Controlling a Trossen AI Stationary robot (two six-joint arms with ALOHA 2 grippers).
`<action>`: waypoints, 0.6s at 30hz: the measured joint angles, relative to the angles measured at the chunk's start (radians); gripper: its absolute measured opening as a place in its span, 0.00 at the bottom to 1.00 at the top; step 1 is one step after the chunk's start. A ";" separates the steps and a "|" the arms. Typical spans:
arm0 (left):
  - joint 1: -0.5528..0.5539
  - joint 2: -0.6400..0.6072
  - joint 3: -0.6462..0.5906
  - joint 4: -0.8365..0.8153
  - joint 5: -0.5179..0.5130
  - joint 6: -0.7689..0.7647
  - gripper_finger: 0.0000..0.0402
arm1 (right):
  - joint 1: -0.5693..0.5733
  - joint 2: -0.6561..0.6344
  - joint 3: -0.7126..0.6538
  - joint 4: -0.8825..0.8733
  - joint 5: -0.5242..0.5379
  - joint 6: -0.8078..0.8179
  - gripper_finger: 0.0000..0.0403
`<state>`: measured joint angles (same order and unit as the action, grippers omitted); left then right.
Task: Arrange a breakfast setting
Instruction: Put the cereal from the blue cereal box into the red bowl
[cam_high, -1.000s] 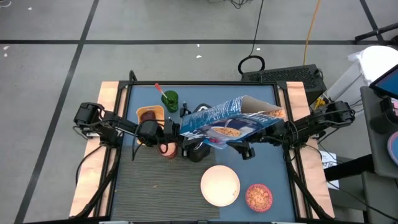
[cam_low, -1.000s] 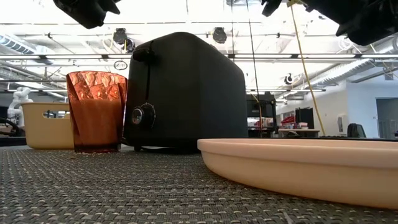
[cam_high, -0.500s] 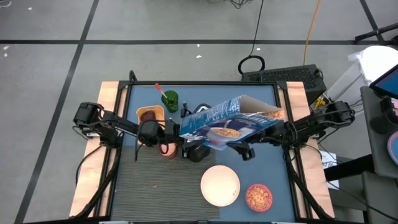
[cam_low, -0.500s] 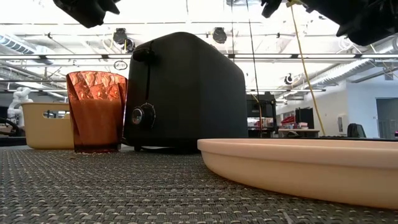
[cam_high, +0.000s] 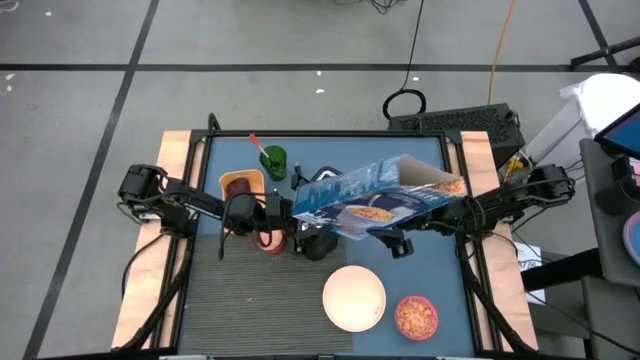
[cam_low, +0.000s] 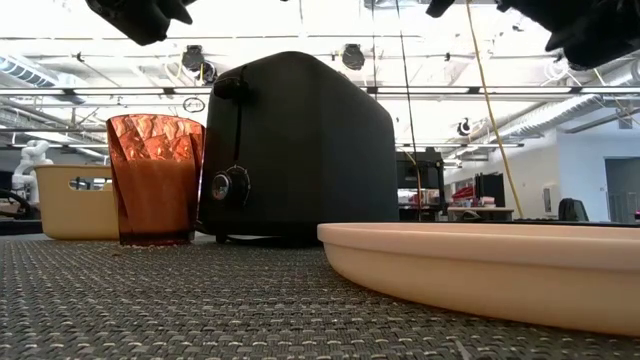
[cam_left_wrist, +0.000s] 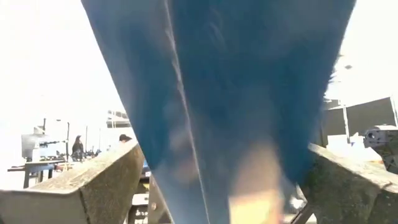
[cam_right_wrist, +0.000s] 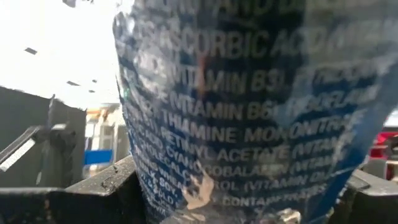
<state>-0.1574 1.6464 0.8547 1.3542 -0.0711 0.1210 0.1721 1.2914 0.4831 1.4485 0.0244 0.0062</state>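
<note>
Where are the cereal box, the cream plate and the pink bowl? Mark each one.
cereal box (cam_high: 375, 200): high view, middle of its blue front panel.
cream plate (cam_high: 354, 297): high view, centre of its bare face.
pink bowl (cam_high: 416, 316): high view, on the cereal inside it.

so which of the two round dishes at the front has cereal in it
The smaller pink bowl, right of the cream plate; the plate is bare.
</note>
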 joint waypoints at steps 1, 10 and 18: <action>0.000 0.000 0.000 -0.001 0.000 -0.001 0.98 | 0.000 -0.010 0.000 0.000 0.011 -0.005 0.73; 0.000 0.001 0.000 -0.016 -0.027 -0.003 0.98 | -0.014 -0.120 -0.001 -0.097 0.057 -0.078 0.73; 0.000 0.002 0.000 -0.028 -0.034 -0.002 0.98 | -0.039 -0.229 -0.001 -0.194 0.065 -0.079 0.73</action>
<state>-0.1574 1.6482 0.8547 1.3258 -0.1055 0.1188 0.1326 1.0624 0.4824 1.2544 0.0893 -0.0731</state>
